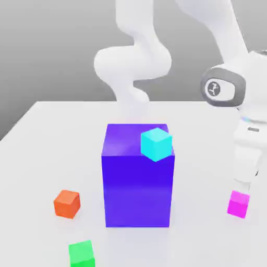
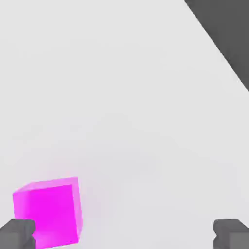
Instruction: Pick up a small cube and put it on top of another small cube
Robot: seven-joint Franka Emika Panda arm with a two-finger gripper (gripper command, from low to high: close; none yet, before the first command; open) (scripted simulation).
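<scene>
Approach stage: hand (image 2: 124, 234), fingers wide apart, is off-centre of the magenta cube (image 1: 238, 204), at the exterior view's four o'clock. Centring required before descent.

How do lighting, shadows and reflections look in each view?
Exterior view: bright, flat light; white arm nearly blends into the pale table; a soft sheen on the purple-blue block. Hand view: a faint pink tint on the surface around the magenta cube; no hard shadow.
</scene>
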